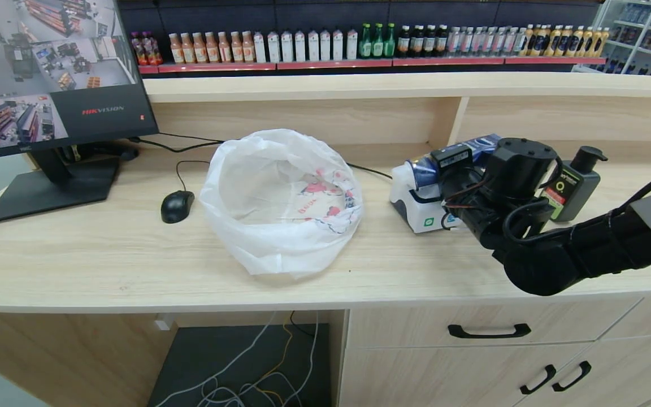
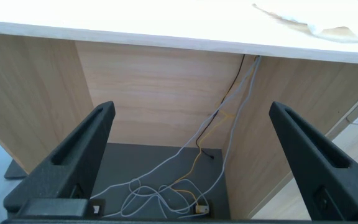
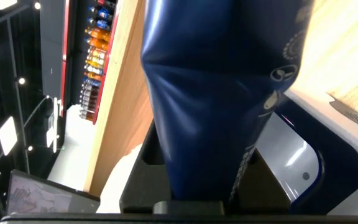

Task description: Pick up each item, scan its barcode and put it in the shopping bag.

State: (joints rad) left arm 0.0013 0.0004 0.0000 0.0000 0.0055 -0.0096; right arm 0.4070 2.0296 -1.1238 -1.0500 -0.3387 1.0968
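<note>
the right gripper is clamped on the blue pack, holding it just above the scanner at the right of the counter. in the right wrist view the pack's skin shows creases and a glossy sheen. judge it a soft, film-wrapped item: light, yielding under pressure, and likely slippery.

handling notes:
- grip across the middle of the body, where the fill backs up the film. a hold at the end seams would probably let it fold or slide.
- apply moderate squeeze only. hard pressure may dent the contents or crease the film over the barcode. the position of the barcode cannot be made out.
- the pack looks likely to sag at its free end, so allow clearance over the scanner.

the left gripper hangs below the counter edge with its fingers spread wide and nothing between them.

the shopping bag sits open-mouthed at the centre of the counter, well apart from the scanner. its thin white walls appear limp, so a drop into the centre of the mouth is advised.

a dark pump bottle stands upright beside the scanner, behind the right arm. it appears rigid and heavier, best taken around the body, not by the pump.
</note>
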